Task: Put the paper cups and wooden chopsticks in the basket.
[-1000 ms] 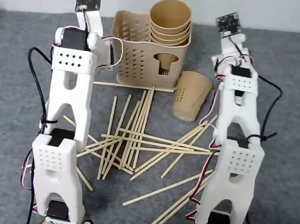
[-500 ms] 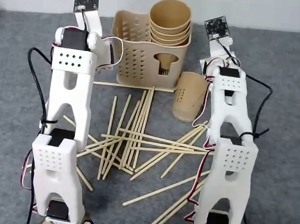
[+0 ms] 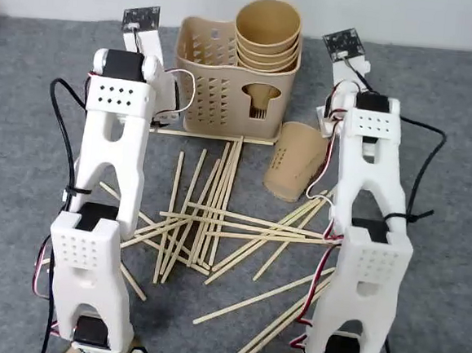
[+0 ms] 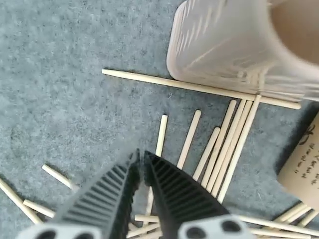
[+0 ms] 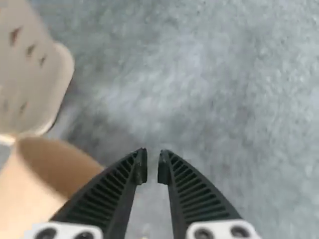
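Fallen paper cup [image 3: 297, 161], beside basket [image 3: 218, 93] toward table's [image 3: 457, 120] far edge: right gripper [image 5: 152, 168], jaws together, empty, should open and pinch rim wall; left gripper [image 4: 140, 164] likewise together, empty.

White left arm [image 3: 110, 167] and right arm [image 3: 369, 195]: perforated plates, black servos, red-and-black cables; ribbed black fingers [image 4: 174, 194], probably plastic.
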{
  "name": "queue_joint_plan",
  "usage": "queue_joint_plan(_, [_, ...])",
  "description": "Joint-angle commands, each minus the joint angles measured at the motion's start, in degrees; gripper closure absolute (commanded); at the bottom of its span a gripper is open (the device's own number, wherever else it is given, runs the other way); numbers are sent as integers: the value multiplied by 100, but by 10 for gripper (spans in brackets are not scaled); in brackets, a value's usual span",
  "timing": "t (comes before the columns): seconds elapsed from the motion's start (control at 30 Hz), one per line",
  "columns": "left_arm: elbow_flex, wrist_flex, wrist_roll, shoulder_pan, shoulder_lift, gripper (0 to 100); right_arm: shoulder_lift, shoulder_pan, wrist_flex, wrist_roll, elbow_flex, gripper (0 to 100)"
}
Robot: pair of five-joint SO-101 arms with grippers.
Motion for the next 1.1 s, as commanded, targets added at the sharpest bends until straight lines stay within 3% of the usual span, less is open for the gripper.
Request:
queue_joint_plan(0.0, [-22,97,53,44,-220,985,-866,-101,611,-220,-202,938])
queue_joint_plan(0.27, [4,97,53,44,-220,985,-1534,-338,1974,-712,-202,936])
queue_joint_plan(0.47, [4,97,53,44,-273,985,-840,-189,409,-1055,-202,936])
queue_joint_plan(0.63, [-22,97,62,0,-273,985,-391,-180,-40,-1459,-202,936])
queue_joint_plan(0.83, [-22,97,62,-9,-281,985,-321,-163,163,-2426,-202,936])
queue_joint_plan(1.07, [4,97,62,-9,-281,985,-338,-119,1086,-2523,-202,936])
